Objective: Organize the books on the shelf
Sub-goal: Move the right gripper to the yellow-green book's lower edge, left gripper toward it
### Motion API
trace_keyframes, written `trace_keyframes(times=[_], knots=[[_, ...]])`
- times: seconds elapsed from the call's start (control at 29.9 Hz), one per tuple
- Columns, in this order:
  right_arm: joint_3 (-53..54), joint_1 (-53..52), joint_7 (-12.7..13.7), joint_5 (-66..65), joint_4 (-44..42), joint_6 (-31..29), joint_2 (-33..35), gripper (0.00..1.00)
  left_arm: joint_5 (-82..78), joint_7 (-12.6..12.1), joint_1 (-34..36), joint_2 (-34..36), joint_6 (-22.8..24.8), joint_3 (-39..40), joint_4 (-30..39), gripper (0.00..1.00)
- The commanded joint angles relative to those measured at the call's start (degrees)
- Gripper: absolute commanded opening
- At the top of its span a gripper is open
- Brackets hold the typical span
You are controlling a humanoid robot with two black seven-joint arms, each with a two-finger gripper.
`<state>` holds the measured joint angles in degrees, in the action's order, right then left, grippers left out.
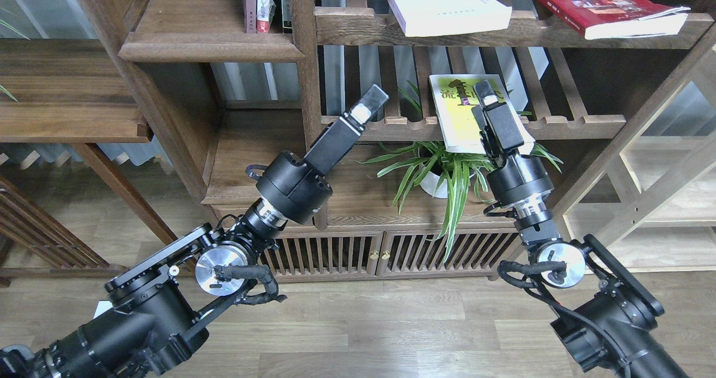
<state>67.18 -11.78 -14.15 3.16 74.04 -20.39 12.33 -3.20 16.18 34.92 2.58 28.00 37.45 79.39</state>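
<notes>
Slipping risk: your right pincer [485, 99] sits over the yellow-green book [456, 115] on the slatted rack [559, 122]; a thin grip could drop it onto the plant [442, 171] below.
Right pincer state: open, it does not clamp the cover.
Right arm pose: forearm rises steeply, wrist tipped toward the rack.
Left pincer [372, 101]: fingers look pressed together, nothing held, angled up-right beside the bookcase post.
Other books: white book [447, 3] and red book [604, 3] lie flat on the shelf [358, 28] above.
</notes>
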Motion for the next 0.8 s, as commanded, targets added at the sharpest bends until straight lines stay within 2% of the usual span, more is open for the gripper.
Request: trace_keyframes(times=[0.0, 0.57, 0.67, 0.77], knots=[[-0.03, 0.17, 0.00, 0.00, -0.12, 0.00, -0.02, 1.00, -0.14, -0.44, -0.03, 0.06, 0.00, -0.27, 0.06, 0.99], [0.06, 0.79, 0.00, 0.09, -1.97, 0.44, -0.03, 1.00, -0.23, -0.71, -0.03, 0.14, 0.00, 0.43, 0.06, 0.99], [0.15, 1.40, 0.00, 0.27, -2.58, 0.62, -0.11, 1.00, -0.23, -1.85, 0.06, 0.32, 0.00, 0.79, -0.02, 0.99], [0.06, 2.19, 0.35, 0.53, -3.55, 0.70, -0.02, 1.00, -0.23, -5.00, 0.06, 0.58, 0.00, 1.22, -0.02, 0.99]])
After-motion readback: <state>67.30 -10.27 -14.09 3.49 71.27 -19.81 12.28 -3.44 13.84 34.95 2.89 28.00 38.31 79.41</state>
